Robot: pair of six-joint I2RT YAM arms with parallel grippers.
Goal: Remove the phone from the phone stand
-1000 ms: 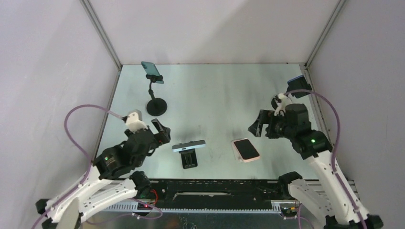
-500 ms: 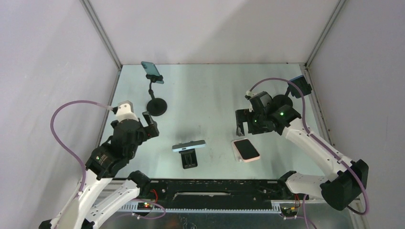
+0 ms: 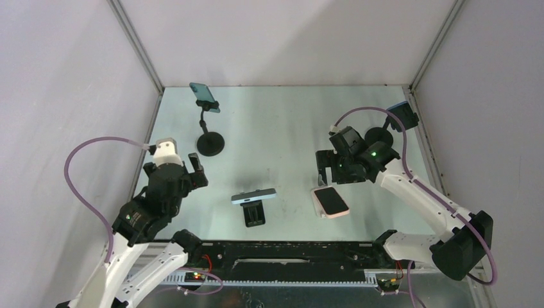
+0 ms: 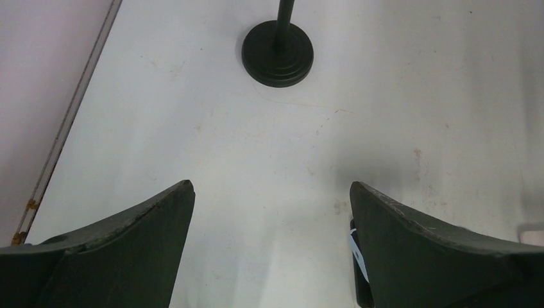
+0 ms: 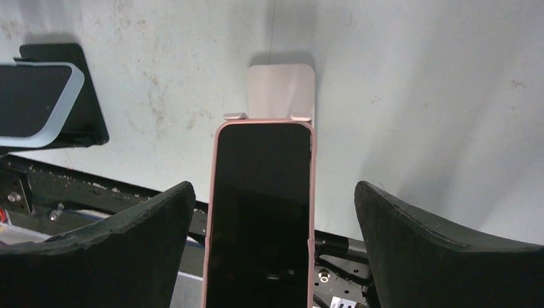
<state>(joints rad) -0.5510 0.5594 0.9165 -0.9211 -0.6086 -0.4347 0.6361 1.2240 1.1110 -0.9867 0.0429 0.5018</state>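
Observation:
A phone in a pink case point(image 3: 331, 201) leans on a pink phone stand point(image 3: 317, 197) near the table's front edge. My right gripper point(image 3: 325, 166) hangs open just behind and above it. In the right wrist view the pink phone point(image 5: 263, 212) lies between the open fingers of the right gripper point(image 5: 272, 186), apart from both, and the stand's plate point(image 5: 281, 90) shows beyond it. My left gripper point(image 3: 195, 169) is open and holds nothing, at the left side, near the round black base point(image 4: 278, 53). In the left wrist view the left gripper point(image 4: 270, 184) has only bare table between its fingers.
A light-blue phone point(image 3: 254, 196) rests on a black stand point(image 3: 255, 214) at the front centre, also in the right wrist view point(image 5: 38, 102). A teal phone point(image 3: 204, 95) sits on a gooseneck stand with a round base point(image 3: 210, 144). Another clamped phone point(image 3: 401, 115) stands at the right wall.
The right gripper has shifted a little and come lower just behind the pink phone. The left arm has drawn back toward the left wall.

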